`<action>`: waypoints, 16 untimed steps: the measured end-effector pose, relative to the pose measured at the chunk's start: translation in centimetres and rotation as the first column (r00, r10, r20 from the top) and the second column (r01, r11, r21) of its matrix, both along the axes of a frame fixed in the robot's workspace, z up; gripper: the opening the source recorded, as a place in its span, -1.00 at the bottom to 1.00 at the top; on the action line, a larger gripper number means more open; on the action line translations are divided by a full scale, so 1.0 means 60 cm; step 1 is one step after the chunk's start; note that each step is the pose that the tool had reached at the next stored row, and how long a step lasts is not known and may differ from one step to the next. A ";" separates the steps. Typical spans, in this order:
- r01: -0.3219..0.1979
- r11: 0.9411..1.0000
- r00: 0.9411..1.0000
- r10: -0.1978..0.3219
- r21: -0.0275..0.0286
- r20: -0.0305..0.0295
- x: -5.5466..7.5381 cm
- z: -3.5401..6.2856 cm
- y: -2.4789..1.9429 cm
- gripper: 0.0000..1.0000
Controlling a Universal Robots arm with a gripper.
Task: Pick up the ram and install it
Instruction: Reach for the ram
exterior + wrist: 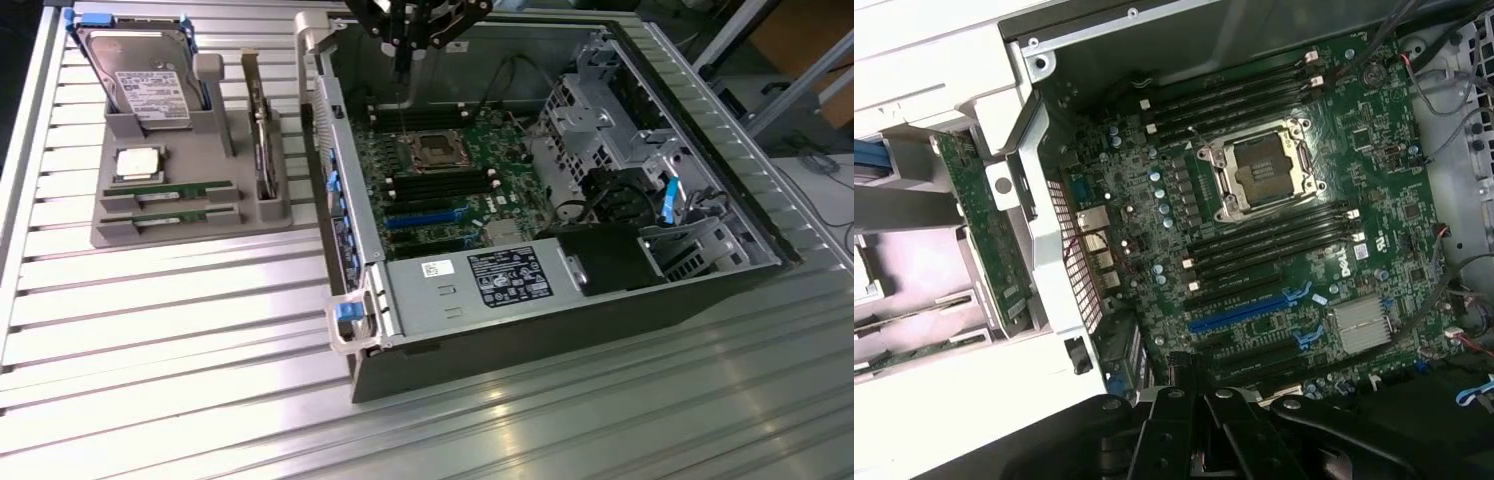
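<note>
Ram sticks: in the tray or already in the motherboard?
In the tray. The ram and its twin lie side by side in the grey tray; the motherboard slots look empty.

An open case lies on the slatted table; beside it, a grey tray holds a hard drive and processor.

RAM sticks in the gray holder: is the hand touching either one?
Apart. In the exterior view the hand hangs over the open computer case, and the RAM sticks lie in the gray holder at that view's left.
</note>
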State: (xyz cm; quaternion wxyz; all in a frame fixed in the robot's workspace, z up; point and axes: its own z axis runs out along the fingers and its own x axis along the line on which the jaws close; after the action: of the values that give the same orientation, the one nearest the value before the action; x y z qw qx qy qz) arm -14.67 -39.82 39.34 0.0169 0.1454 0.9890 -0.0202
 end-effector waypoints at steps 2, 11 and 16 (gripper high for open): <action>0.000 1.000 1.000 0.000 0.000 0.000 0.000 0.000 0.0000 -0.80; 0.000 1.000 1.000 0.000 0.000 0.000 -0.010 0.000 0.0002 -0.80; 0.000 1.000 1.000 0.000 0.000 0.000 -0.018 0.000 0.0001 -0.80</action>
State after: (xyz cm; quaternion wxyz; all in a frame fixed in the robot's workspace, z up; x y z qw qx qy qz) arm -15.74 -39.81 39.33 0.0169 0.1454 0.9890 -0.0201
